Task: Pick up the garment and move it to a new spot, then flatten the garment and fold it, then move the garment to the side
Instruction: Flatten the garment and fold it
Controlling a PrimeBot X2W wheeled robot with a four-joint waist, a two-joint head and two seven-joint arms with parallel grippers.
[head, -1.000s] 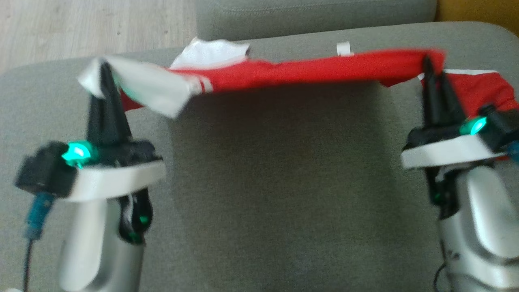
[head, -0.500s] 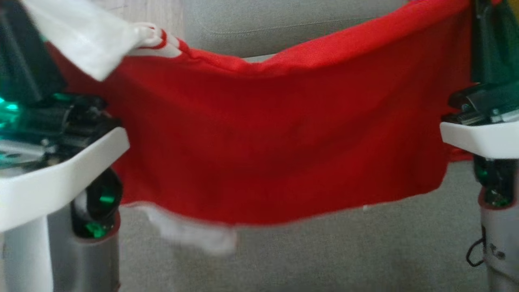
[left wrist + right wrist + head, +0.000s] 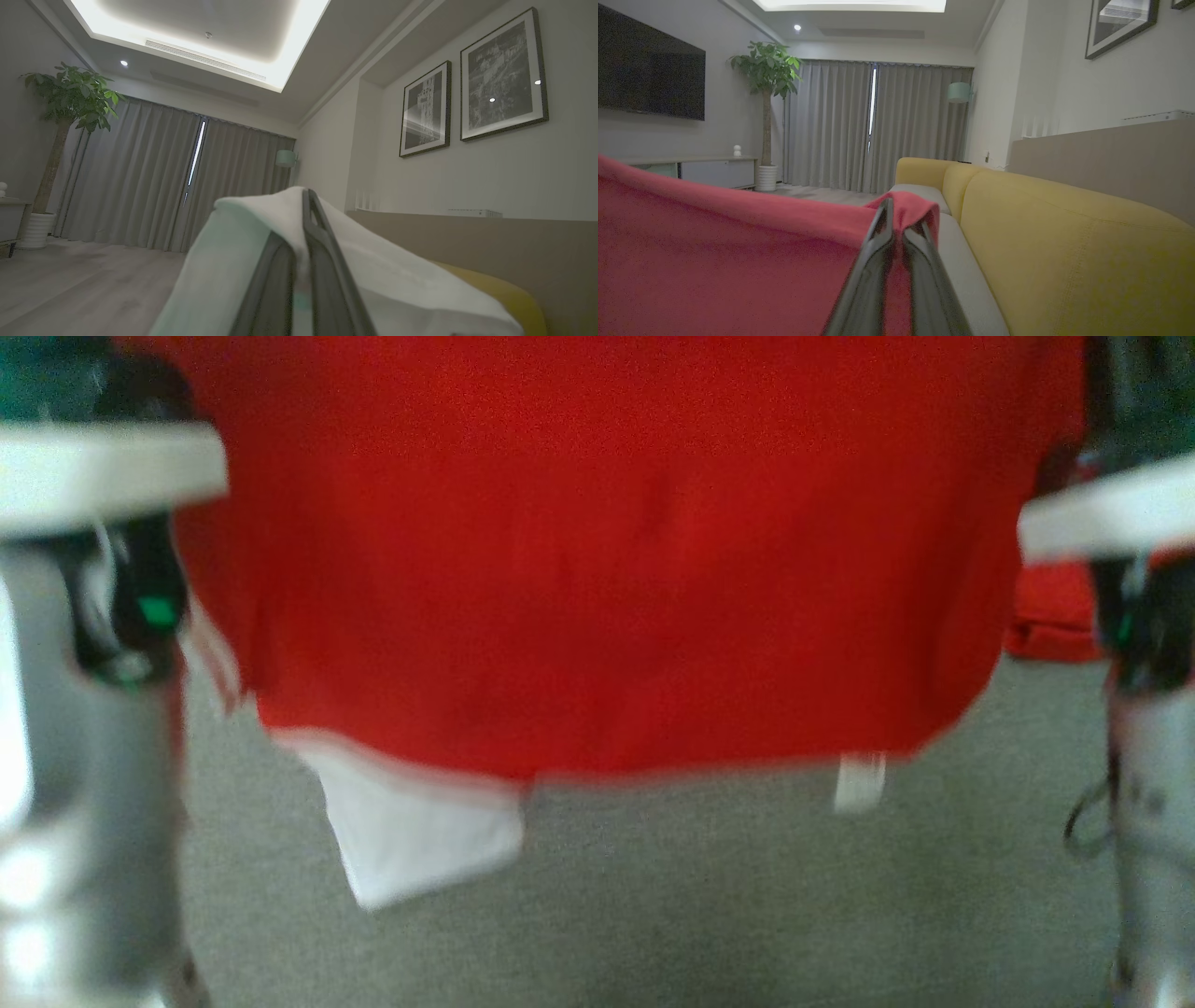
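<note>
Step in hand, by my judgement: the lift-and-carry to a new spot.

The garment (image 3: pixel 597 569) hangs as a red sheet between my two arms, from 9 to 3 o'clock in the head view. A white sleeve (image 3: pixel 420 831) dangles at 7 o'clock and a small white tag (image 3: pixel 859 782) at 5. The hem appears clear of the grey cushion (image 3: pixel 653 915), though blur limits certainty.

My left gripper (image 3: pixel 306 196) is pressed together on white cloth. My right gripper (image 3: pixel 899 224) pinches a red edge.

Next move calls for both arms raising the cloth further, with it kept taut.

Containers: none observed.
</note>
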